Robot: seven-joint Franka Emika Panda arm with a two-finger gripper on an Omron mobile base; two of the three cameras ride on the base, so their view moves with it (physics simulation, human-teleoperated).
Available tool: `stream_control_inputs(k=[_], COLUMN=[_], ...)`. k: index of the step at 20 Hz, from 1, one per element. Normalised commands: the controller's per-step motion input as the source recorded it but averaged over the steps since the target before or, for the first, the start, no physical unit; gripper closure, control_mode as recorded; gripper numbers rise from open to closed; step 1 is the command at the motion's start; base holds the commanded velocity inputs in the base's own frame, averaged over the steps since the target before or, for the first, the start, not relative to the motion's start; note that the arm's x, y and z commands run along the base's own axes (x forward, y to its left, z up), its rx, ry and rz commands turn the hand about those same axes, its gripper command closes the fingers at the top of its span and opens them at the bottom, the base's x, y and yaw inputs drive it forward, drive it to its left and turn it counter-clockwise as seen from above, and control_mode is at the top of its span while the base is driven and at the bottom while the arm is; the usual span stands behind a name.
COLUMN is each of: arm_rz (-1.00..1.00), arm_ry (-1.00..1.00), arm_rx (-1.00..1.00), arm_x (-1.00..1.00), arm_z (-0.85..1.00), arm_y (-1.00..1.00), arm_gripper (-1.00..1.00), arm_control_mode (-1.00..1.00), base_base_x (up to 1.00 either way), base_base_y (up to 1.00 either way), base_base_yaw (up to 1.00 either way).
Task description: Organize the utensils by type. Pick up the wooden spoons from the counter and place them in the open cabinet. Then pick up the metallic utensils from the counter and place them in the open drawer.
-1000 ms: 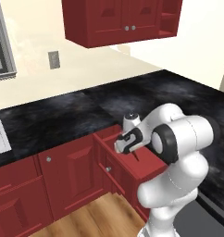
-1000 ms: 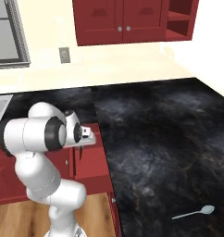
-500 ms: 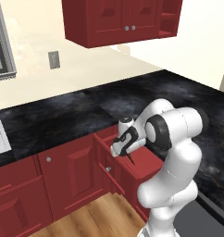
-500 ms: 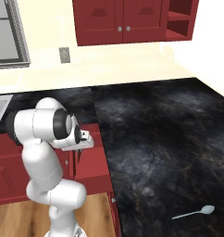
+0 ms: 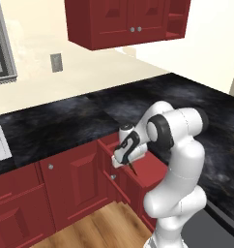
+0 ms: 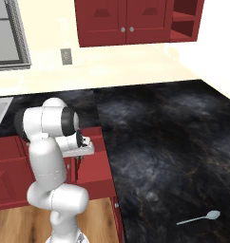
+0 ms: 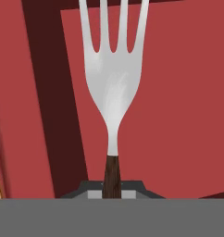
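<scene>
Pinched shut on the dark handle of the fork, my gripper holds it tines-forward over the red inside of the drawer — in the hand view the silver head and four tines stand clear against that red floor, with the drawer's darker wall running down the left. I cannot tell whether the tines touch the floor or hang just above it.

From the left base camera I see the gripper pointing down into the pulled-out drawer, the arm folded low over it, a thin dark sliver of the fork poking out below the hand. From the right base camera the hand sits over the same drawer, just off the edge of the counter.

The teaspoon lies flat on the black counter well apart from the drawer, near the front edge on my right, bowl to the right. Up on the wall the cabinet stands open at its right end, red shelf showing — the doors beside it are closed
</scene>
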Motion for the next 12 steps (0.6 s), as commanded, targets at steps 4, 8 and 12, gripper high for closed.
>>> stream_control_inputs(k=[4, 8, 12], arm_rz=[0.00, 0.00, 0.00], arm_ry=[0.08, 0.11, 0.07], arm_rx=[0.00, 0.00, 0.00], arm_x=[0.03, 0.03, -0.01], arm_z=[-0.21, -0.19, -0.17], arm_y=[0.06, 0.07, 0.14], arm_gripper=[1.00, 1.00, 1.00], arm_control_mode=[-1.00, -1.00, -1.00], base_base_x=[0.00, 0.00, 0.00], base_base_y=[0.00, 0.00, 0.00], base_base_yaw=[0.00, 0.00, 0.00])
